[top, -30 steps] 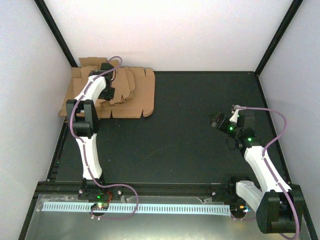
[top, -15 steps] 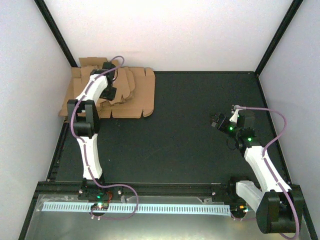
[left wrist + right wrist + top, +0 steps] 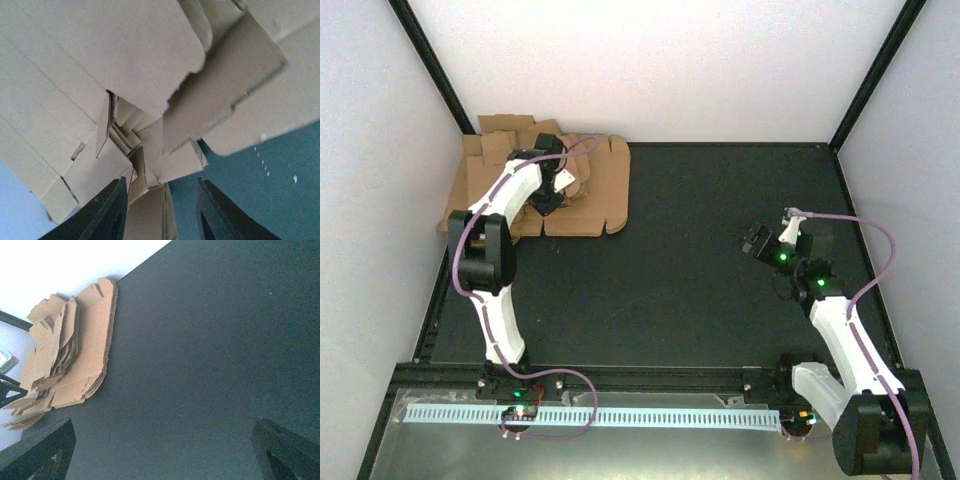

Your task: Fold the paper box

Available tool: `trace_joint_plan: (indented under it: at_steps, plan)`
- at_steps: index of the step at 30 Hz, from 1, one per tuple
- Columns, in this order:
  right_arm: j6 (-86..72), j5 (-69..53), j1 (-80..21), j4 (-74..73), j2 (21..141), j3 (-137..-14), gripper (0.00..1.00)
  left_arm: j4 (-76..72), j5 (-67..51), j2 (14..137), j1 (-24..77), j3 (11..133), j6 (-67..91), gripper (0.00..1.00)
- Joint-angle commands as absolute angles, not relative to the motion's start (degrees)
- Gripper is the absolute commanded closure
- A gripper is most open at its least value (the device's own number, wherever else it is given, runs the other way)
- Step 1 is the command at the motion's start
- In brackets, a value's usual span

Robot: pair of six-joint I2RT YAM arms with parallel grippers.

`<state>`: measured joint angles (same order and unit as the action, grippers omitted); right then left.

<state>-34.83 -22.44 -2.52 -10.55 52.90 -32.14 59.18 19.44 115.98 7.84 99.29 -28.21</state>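
A pile of brown die-cut cardboard sheets (image 3: 598, 190) lies at the table's back left corner, its upper sheets askew. I cannot pick out a single paper box from these loose top sheets. My left gripper (image 3: 552, 195) hangs low over the pile's middle. In the left wrist view its jaws (image 3: 161, 180) stand apart, with notched flaps (image 3: 150, 170) reaching between them and a gap beside the right finger (image 3: 215, 215). My right gripper (image 3: 755, 242) hovers over the bare black mat at mid right, wide open (image 3: 165, 422) and empty, facing the distant pile (image 3: 85, 360).
White walls and black frame posts (image 3: 430, 60) close in the black mat (image 3: 700, 260) on three sides. The pile overhangs the mat's left edge. A white perforated rail (image 3: 620, 416) runs along the near edge between the arm bases.
The left wrist has swung rightward and a little nearer over the pile, with its jaws slightly wider. The right arm has barely moved.
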Motion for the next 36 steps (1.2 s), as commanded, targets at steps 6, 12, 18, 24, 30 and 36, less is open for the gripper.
trace_joint_plan:
  at_steps: [6, 12, 18, 24, 30, 36]
  plan:
    - [-35.09, -23.76, -5.62, -9.2, 52.08, -32.38, 0.01, 48.18, 15.74, 109.88, 6.1, 92.33, -45.84, 0.59]
    - [-34.59, -23.54, -5.93, -10.08, 51.98, -32.63, 0.01, 45.39, 12.95, 111.76, 3.86, 93.85, -47.37, 0.53]
    - [-34.28, -23.64, -5.97, -10.6, 53.1, -33.02, 0.01, 45.14, 13.18, 113.47, 2.14, 93.47, -49.91, 0.53]
    - [-33.66, -23.6, -5.98, -11.69, 54.6, -33.62, 0.01, 42.25, 12.93, 113.39, -0.06, 91.89, -50.45, 0.52]
    - [-33.7, -23.3, -5.97, -10.93, 54.14, -33.46, 0.01, 44.71, 12.54, 118.02, -0.31, 96.19, -50.3, 0.58]
    - [-33.39, -22.85, -5.97, -11.39, 54.46, -33.93, 0.01, 44.46, 13.28, 120.02, -0.49, 95.92, -50.83, 0.59]
